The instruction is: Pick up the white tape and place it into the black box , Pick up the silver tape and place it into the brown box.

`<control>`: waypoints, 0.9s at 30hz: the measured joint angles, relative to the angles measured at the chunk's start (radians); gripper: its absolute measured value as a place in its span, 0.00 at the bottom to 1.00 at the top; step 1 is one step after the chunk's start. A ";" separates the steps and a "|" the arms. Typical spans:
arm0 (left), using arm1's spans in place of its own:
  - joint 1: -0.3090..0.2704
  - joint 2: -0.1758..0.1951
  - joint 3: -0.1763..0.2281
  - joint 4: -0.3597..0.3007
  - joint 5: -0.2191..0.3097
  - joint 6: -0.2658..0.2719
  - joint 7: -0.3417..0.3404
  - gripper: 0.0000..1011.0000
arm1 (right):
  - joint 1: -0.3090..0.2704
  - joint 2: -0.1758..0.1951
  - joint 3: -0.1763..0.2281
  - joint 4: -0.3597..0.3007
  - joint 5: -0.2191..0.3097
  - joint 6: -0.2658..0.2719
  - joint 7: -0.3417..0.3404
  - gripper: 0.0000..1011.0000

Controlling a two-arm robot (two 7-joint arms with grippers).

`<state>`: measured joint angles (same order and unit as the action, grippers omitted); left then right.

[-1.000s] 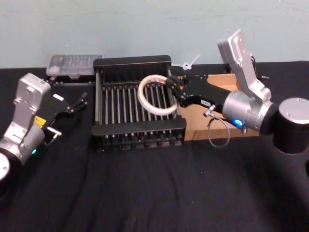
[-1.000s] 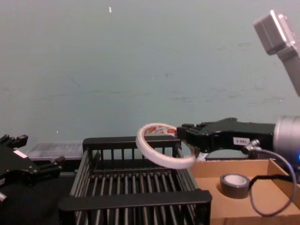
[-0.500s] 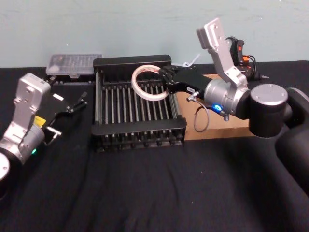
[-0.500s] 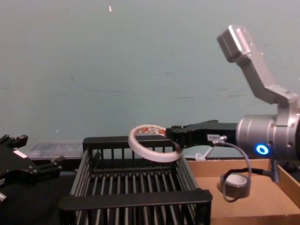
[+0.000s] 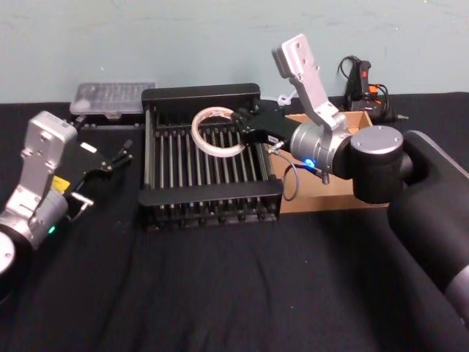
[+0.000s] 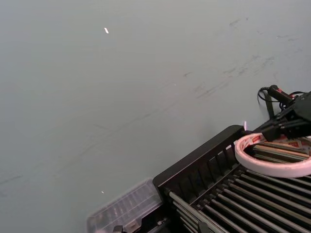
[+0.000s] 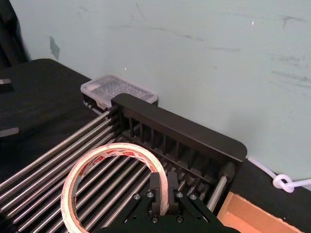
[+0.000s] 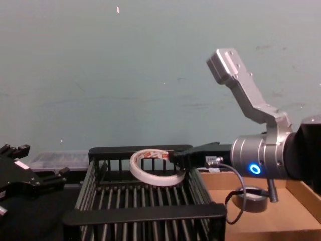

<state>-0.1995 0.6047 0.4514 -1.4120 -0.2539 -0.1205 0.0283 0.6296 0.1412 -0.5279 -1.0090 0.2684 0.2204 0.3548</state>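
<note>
The white tape [image 5: 201, 125], a wide thin ring with red print inside, hangs over the back half of the black box [image 5: 209, 196]. My right gripper [image 5: 240, 133] is shut on its rim. In the right wrist view the fingers [image 7: 156, 191] pinch the white tape [image 7: 97, 158] above the crate's bars. The chest view shows the white tape [image 8: 145, 173] held just below the black box's rear rim [image 8: 138, 151]. The silver tape [image 8: 251, 200] lies in the brown box [image 8: 281, 221]. My left gripper [image 5: 110, 160] rests parked at the far left, open.
A clear plastic case [image 5: 111, 97] lies behind the crate on the left. A white cord [image 5: 287, 95] and a dark tool [image 5: 364, 84] sit near the back wall. The black cloth in front of the boxes is open.
My right arm has carried the white tape leftward and lower, from the crate's right edge to over its back middle. The left arm has stayed still.
</note>
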 joint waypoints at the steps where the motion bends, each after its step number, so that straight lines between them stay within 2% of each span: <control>1: 0.000 0.000 0.000 0.000 0.000 0.000 0.000 0.99 | 0.001 -0.002 0.000 0.003 -0.003 0.000 0.000 0.09; 5: 0.000 0.000 0.000 0.000 0.000 0.000 0.000 0.99 | 0.002 -0.007 0.000 0.009 -0.019 0.003 -0.003 0.09; 14: 0.000 0.000 0.000 0.000 0.000 0.000 0.000 0.99 | 0.002 -0.006 0.000 0.008 -0.016 0.003 -0.003 0.10; 18: 0.000 0.000 0.000 0.000 0.000 0.000 0.000 0.99 | 0.002 -0.006 0.000 0.008 -0.015 0.003 -0.003 0.17; 27: 0.000 0.000 0.000 0.000 0.000 0.000 0.000 0.99 | 0.002 -0.005 0.000 0.006 -0.012 0.002 -0.002 0.45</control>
<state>-0.1996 0.6047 0.4514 -1.4119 -0.2539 -0.1205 0.0283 0.6315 0.1362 -0.5280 -1.0026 0.2562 0.2225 0.3524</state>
